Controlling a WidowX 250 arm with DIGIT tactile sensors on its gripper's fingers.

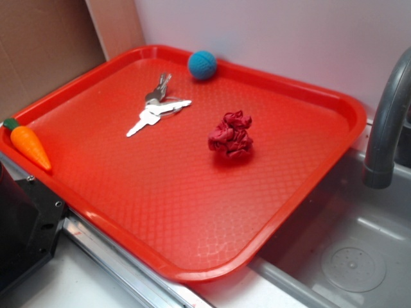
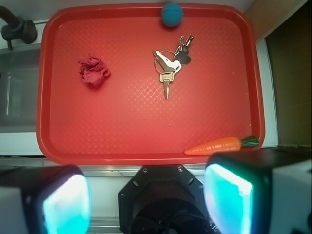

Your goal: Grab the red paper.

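Red paper (image 1: 230, 134) sits loose on the red tray (image 1: 160, 212), right of tray centre in the exterior view, nothing touching it. It's a crumpled dark crimson wad, roughly ball-shaped, clearly darker than the tray surface. In the wrist view it shows up in the tray's upper-left area (image 2: 93, 71), with bare tray all around.

Other items on the tray: a bunch of silver keys (image 1: 157, 108) on a ring, near the middle, well apart from the paper. A blue ball (image 1: 202, 65) rests against the far rim. An orange toy carrot (image 1: 27, 144) with a green top lies along the near-left rim in the exterior view; in the wrist view it's at the lower-right rim (image 2: 219, 145).

Gripper (image 2: 146, 195) hangs above the near edge of the tray, off the paper and not over it. Jaws are released: the two fingers (image 2: 66, 202) fill the lower left and lower right corners of the wrist view, wide gap between them, nothing held. The pads show a cyan glow. A dark arm mount is visible between the fingers.

Tray rests on the counter (image 1: 83, 282), overhanging a grey sink (image 1: 347, 256) on the right. Grey faucet (image 1: 385, 128) curves over the sink beside the tray's right rim.
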